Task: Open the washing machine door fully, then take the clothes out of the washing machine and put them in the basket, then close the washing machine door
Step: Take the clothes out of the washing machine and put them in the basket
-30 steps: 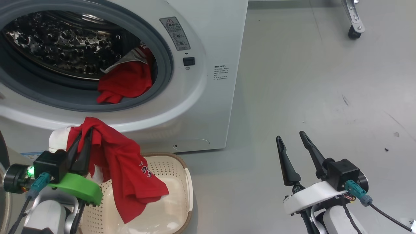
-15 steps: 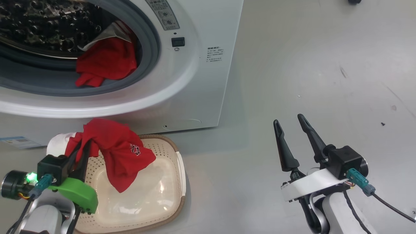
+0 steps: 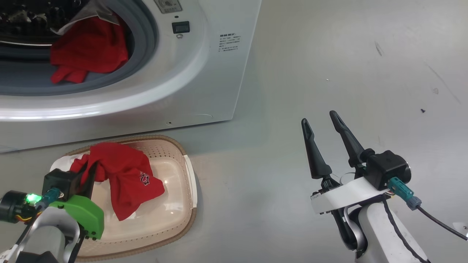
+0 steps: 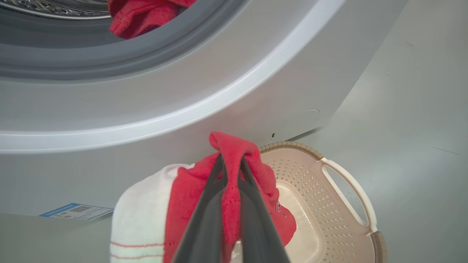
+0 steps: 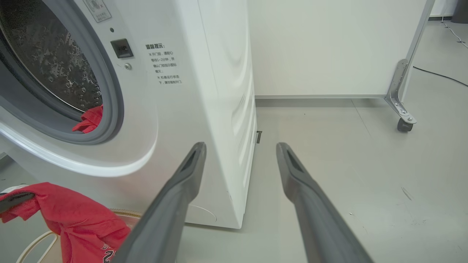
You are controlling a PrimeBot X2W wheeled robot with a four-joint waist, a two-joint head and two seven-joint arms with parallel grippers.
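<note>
**While one red jersey is hanging over the basket, a second red jersey is lying in the drum**

As the left gripper is pinching a bunched fold of the red jersey, its two dark fingers pressed together on the cloth, the garment is draping down from the tips into the basket. Its lower end, showing part of a printed mark, is spreading over the cream, perforated inside. Whether it is resting on the bottom is hard to tell. A white fold with thin red stripes is bulging beside the fingers on the gripper's left.

The basket is sitting on the grey floor just in front of the washing machine, below its rounded white front, with a loop handle at its right end.

The second red jersey is lying at the lower right of the opening, partly spilling onto the grey gasket. A blue label is showing low on the machine's front.

The right gripper is hovering over the floor well to the right of the basket and the machine. Its fingers are standing wide apart and holding nothing.
</note>
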